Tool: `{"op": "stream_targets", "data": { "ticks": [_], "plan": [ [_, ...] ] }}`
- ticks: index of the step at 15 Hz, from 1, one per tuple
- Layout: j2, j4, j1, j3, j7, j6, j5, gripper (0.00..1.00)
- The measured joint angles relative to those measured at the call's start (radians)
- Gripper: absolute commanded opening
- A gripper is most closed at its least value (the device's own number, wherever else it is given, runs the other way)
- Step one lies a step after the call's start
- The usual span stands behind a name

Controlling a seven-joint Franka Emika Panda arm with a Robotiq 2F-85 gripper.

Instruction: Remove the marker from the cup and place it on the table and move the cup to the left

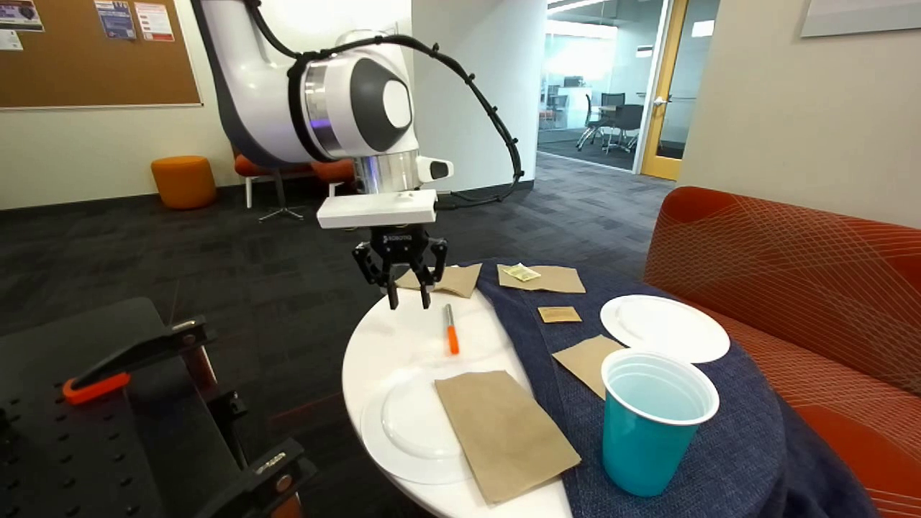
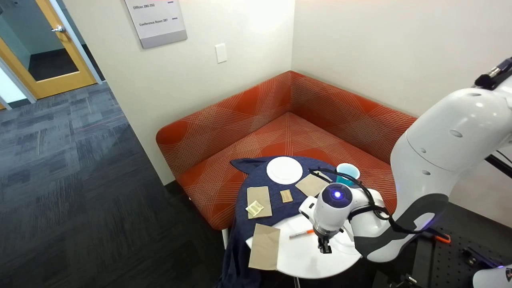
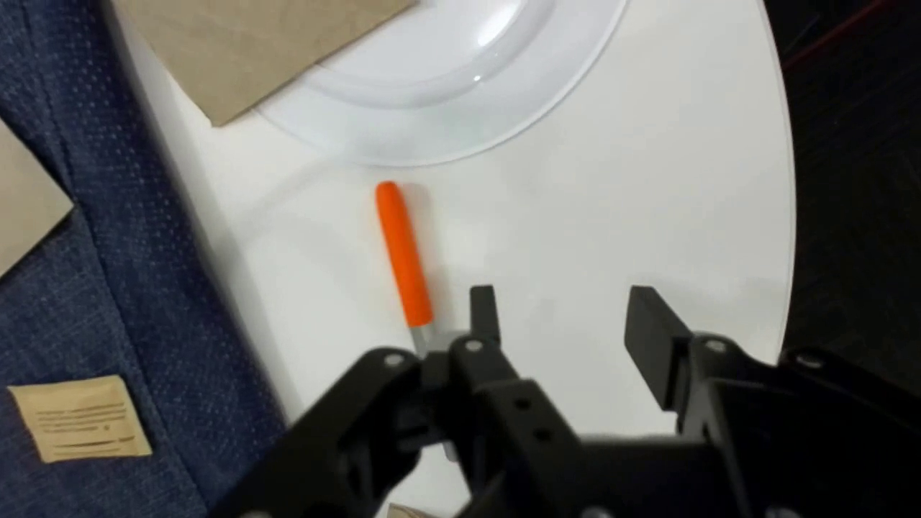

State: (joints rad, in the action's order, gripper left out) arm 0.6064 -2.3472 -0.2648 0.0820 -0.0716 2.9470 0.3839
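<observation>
Plainly, the marker (image 1: pixel 452 334) (orange and grey) lies on the table (image 1: pixel 381 345); the end effector (image 1: pixel 409 303) hangs above, jaws apart.

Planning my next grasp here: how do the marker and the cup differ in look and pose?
Colour: the marker is orange and grey; the cup is teal with a white rim.
Shape: the marker is a slim stick; the cup is a wide, open vessel, narrower toward its base.
Pose: the marker lies flat on the table's bare white top; the cup stands upright on the navy cloth.
Shared: neither is held in the jaws, which stand apart.
</observation>
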Motion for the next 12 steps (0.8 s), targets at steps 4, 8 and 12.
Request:
{"op": "stream_targets", "data": {
  "ticks": [4, 8, 12],
  "plan": [
    [-0.004, 0.0, -0.033, 0.035, 0.033, -0.002, -0.004, 1.0],
    [-0.048, -0.009, -0.099, 0.114, 0.111, -0.018, -0.003, 1.0],
    [-0.14, -0.024, -0.166, 0.202, 0.236, -0.122, 0.007, 1.0]
  ]
}}
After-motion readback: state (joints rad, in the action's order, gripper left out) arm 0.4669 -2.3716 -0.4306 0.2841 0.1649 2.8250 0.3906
